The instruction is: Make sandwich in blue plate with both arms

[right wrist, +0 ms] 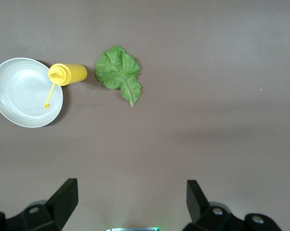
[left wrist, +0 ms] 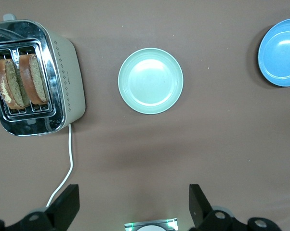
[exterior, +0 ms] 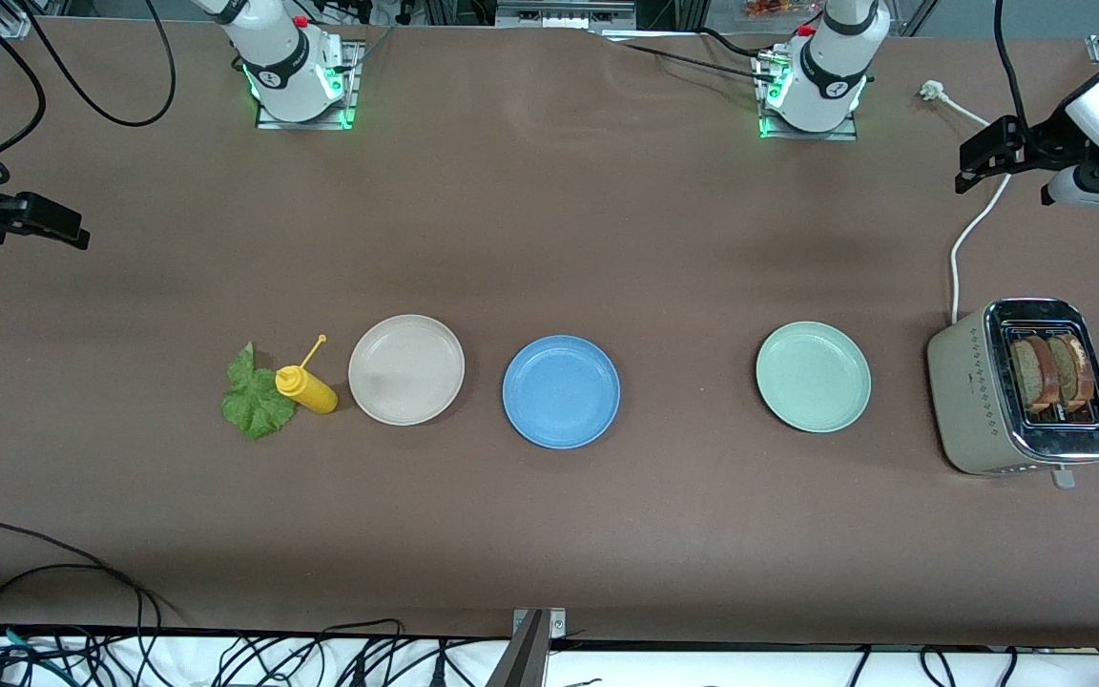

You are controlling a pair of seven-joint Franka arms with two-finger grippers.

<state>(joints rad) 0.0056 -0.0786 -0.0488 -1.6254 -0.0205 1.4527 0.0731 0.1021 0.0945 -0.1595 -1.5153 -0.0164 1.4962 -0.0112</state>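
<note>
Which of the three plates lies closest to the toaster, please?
The pale mint-green plate, toward the left arm's end of the table, beside the toaster. The blue plate sits in the middle, and the beige-white plate beside the mustard bottle.

Round blue plate (exterior: 561, 391) lies bare between two paler plates.

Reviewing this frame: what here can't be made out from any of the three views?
- Bread slices: lower parts sunk in the toaster slots, front and left wrist views.
- Lettuce leaf: one edge covered by the yellow bottle in the front view.
- Left tool and right tool: open, bodies cut by the wrist views' edges.
- Toaster cord: part hidden by the left tool in the front view.
</note>
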